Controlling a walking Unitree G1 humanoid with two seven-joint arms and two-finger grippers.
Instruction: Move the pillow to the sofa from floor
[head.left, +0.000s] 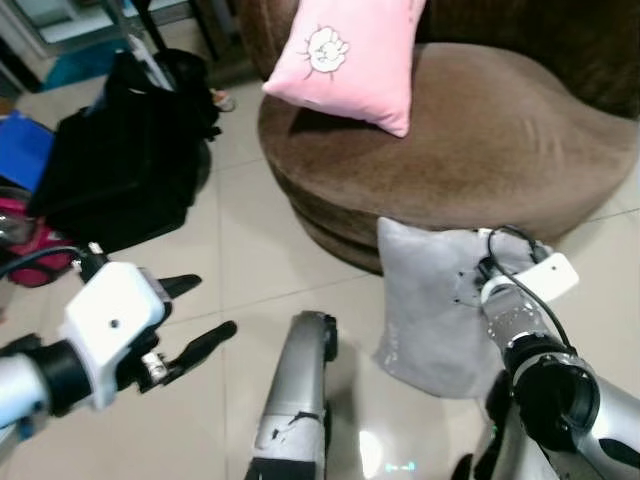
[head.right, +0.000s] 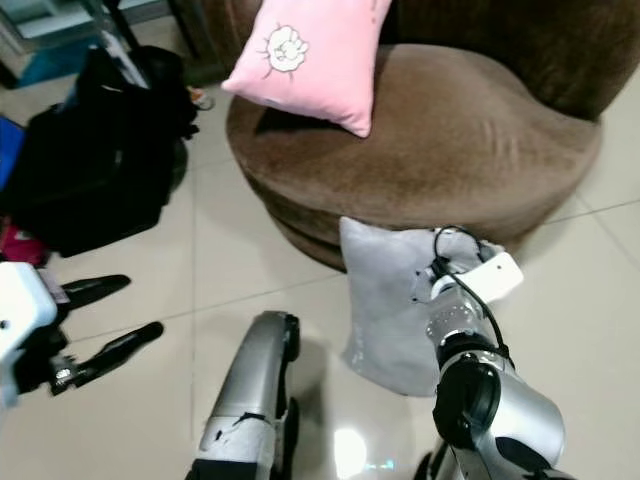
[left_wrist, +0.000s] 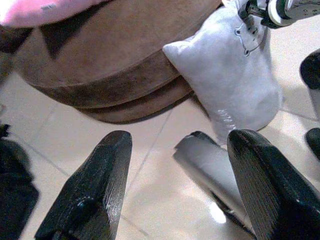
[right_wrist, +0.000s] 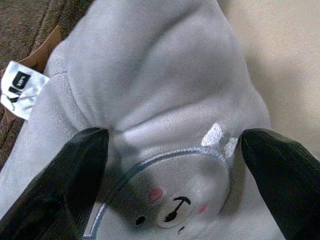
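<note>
Grey plush pillow (right_wrist: 165, 100), its white tag (right_wrist: 20, 89) unreadable, sits between your right gripper's (right_wrist: 175, 175) spread fingers; left gripper (left_wrist: 175, 185) wide.

Our right gripper (right_wrist: 172, 150) is stretched forward and down, its two black fingers (right_wrist: 75, 170) spread wide with their tips pressed into soft grey fabric. Our left gripper (head.left: 195, 320) hangs out to the left, level, fingers parted and holding nothing.
</note>
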